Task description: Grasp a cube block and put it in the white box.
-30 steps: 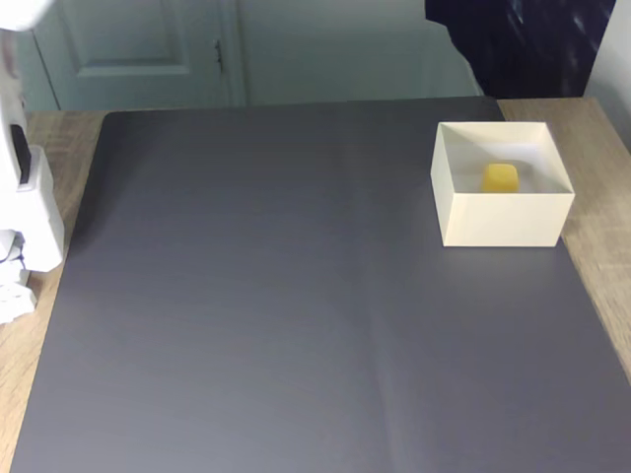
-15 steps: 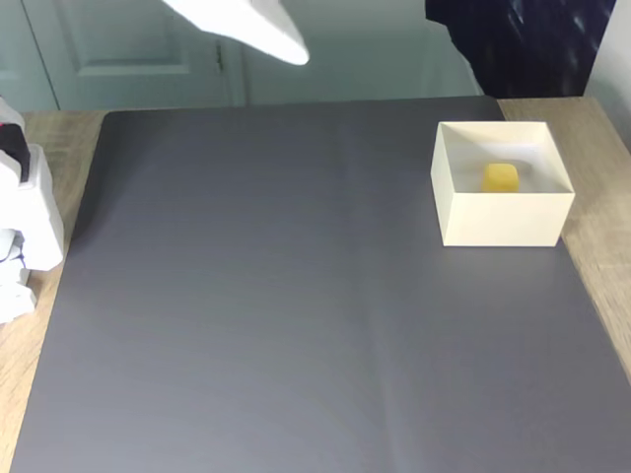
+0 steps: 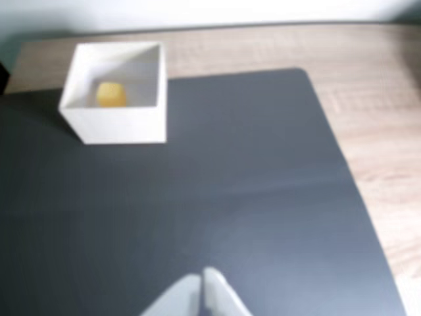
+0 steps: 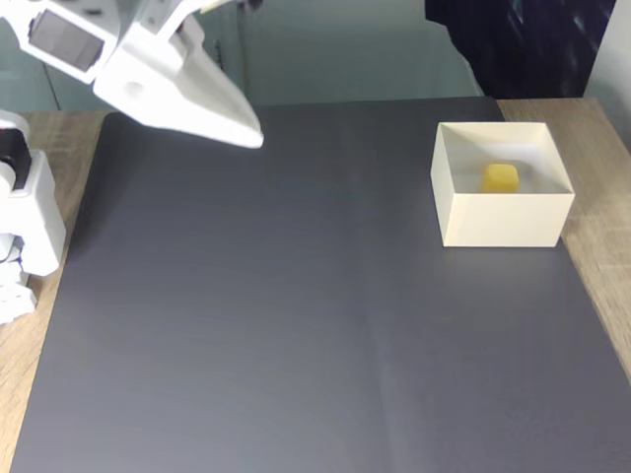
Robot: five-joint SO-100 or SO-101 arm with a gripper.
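One cube block [image 4: 501, 177] inside white box [image 4: 502, 197], far from gripper [image 4: 251, 133].

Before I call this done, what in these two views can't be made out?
- Cube in the box: its lower edge is hidden by the front wall in the fixed view; the wrist view is too blurred for surface detail.
- Gripper: cut off by the wrist view's bottom edge, so the fingers show as tips only.
- Arm in the fixed view: cropped by the top edge.

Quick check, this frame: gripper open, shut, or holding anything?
Gripper: shut, holding nothing. The cube block lies inside the white box, well apart from it.
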